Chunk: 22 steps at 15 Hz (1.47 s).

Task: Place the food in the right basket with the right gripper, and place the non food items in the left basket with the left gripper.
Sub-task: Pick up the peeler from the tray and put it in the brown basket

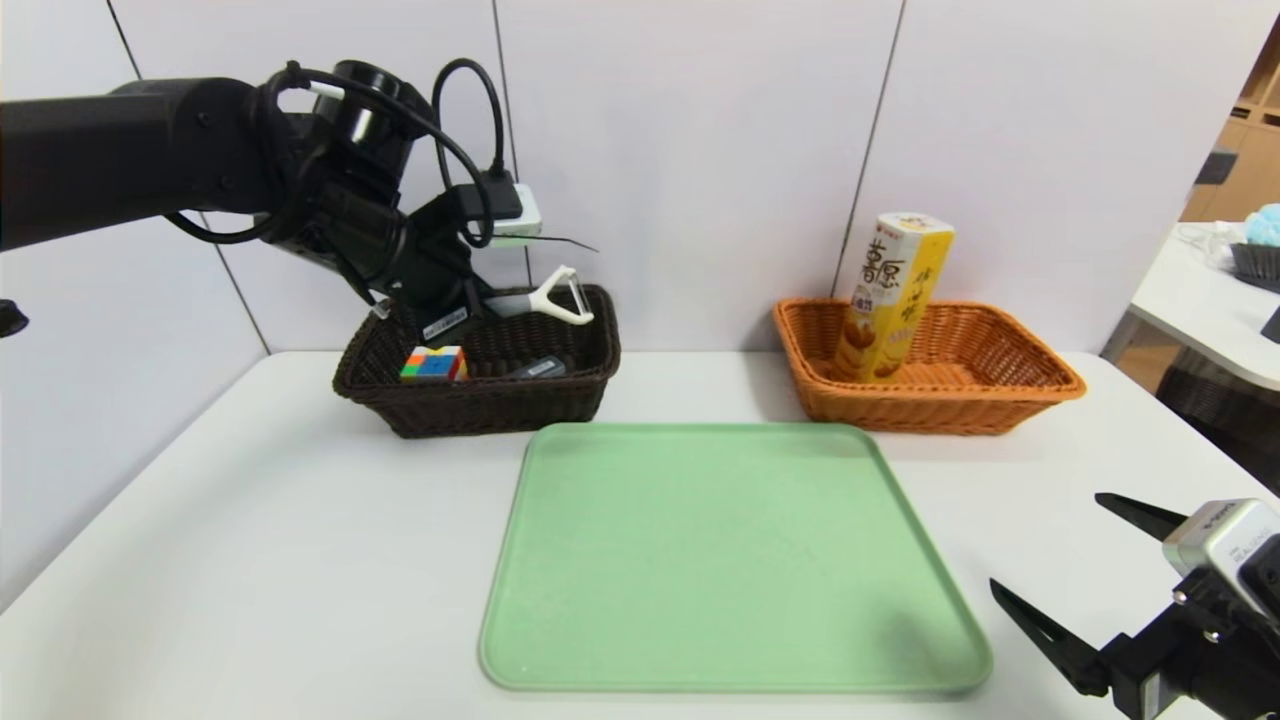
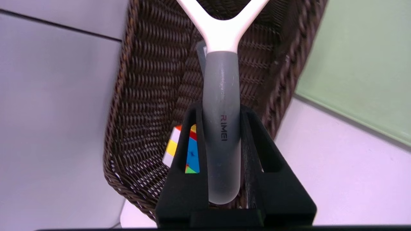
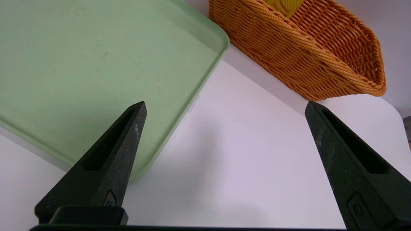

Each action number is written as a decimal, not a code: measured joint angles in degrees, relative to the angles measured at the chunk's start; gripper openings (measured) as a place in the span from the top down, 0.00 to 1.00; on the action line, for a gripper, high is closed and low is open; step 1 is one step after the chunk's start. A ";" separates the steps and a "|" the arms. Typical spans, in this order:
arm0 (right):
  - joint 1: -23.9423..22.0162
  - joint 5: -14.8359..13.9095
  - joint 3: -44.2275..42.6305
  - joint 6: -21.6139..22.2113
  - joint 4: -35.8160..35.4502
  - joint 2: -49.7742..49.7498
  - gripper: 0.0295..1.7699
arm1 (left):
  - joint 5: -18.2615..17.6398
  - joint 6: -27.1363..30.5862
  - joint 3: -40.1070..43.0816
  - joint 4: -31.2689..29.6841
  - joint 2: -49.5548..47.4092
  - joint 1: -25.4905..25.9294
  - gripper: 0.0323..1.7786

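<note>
The left hand (image 2: pixel 221 154) hangs over the dark brown basket (image 1: pixel 480 405) near the desk's (image 1: pixel 250 560) far left edge, clamped on the grey handle of a white-headed peeler (image 1: pixel 555 298) whose head points right, over the basket's inside; a colourful puzzle cube (image 1: pixel 434 363) lies inside. The orange basket (image 1: pixel 1000 395) toward the far right edge holds a yellow snack box (image 1: pixel 895 295) standing tilted, and a green tray (image 1: pixel 720 560) lies bare at the desk's middle. The right hand (image 1: pixel 1070 570) waits by the near right corner, its fingers (image 3: pixel 106 166) spread wide with nothing between them.
</note>
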 joint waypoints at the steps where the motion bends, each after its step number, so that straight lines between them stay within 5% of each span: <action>1: 0.00 0.02 0.01 0.00 -0.02 0.00 0.04 | 0.00 0.74 -0.09 -1.07 0.74 0.09 0.82; 22: 0.06 -0.18 0.21 -1.30 0.61 -0.02 0.04 | 0.02 3.52 -0.22 -5.95 13.01 5.75 0.79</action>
